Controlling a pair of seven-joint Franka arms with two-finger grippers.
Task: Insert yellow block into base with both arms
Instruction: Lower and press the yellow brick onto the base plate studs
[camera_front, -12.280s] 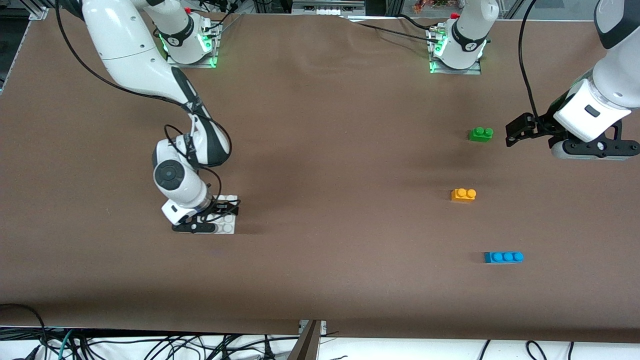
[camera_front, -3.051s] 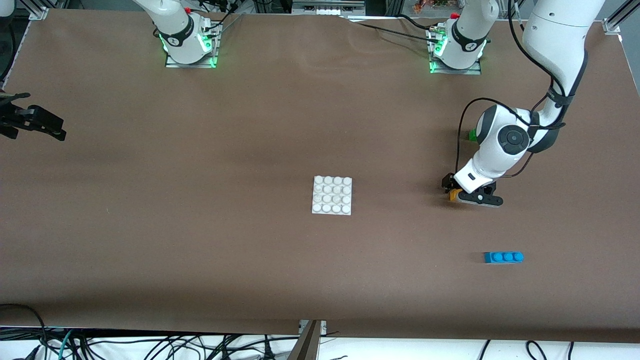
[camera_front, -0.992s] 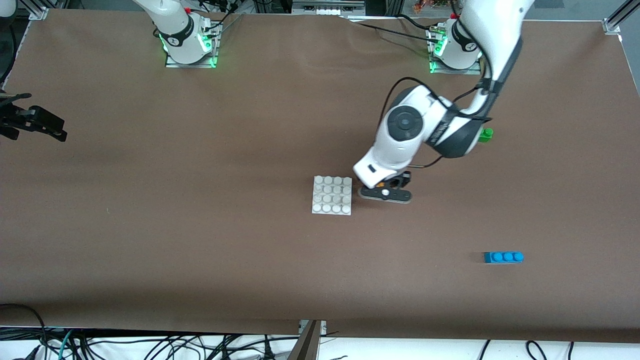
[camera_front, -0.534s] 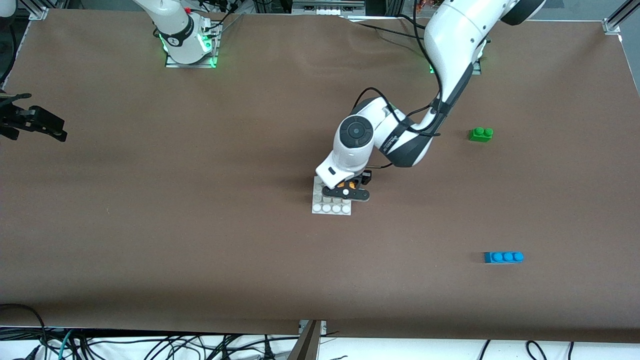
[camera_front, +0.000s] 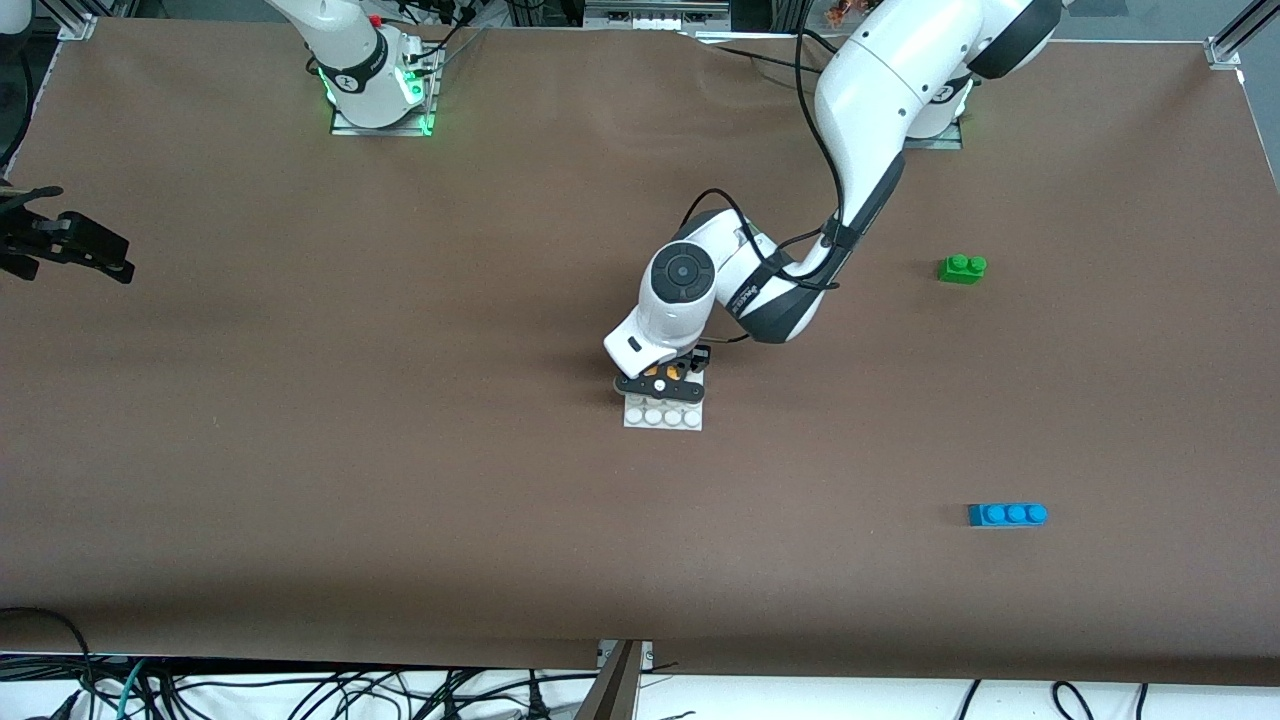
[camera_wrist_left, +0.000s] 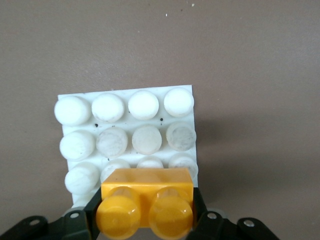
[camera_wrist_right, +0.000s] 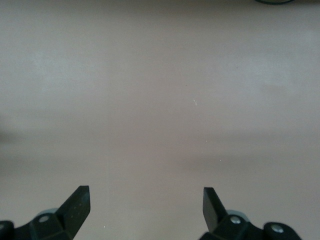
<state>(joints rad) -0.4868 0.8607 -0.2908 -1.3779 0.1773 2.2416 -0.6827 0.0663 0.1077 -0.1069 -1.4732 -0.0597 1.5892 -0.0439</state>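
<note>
So the left gripper (camera_front: 663, 381) is parked right over the base (camera_front: 664, 417), pinching the yellow block (camera_front: 660, 379) between its fingers. From the left wrist view you can see the block (camera_wrist_left: 146, 202) clamped on both short ends, studs facing the camera, held level and hovering over the row of studs on the base (camera_wrist_left: 128, 137) closest to the gripper. Can't really tell whether the block's underside is already touching those studs or is just above them. The base is a white square plate with a four by four stud grid, sitting flat roughly mid-table on the brown table cover (camera_front: 400, 500), and nothing else is on it; a few of its studs look a bit scuffed and grey. The right gripper (camera_front: 70, 245) is waiting off at the right arm's end of the table, up in the air over bare cover, and its wrist view shows the fingertips (camera_wrist_right: 77, 202) spread wide with nothing between them. Toward the left arm's end there's a green brick (camera_front: 962, 268) and, nearer the front camera, a blue three-stud brick (camera_front: 1007, 514), both sitting loose on the table, well apart from the base.
</note>
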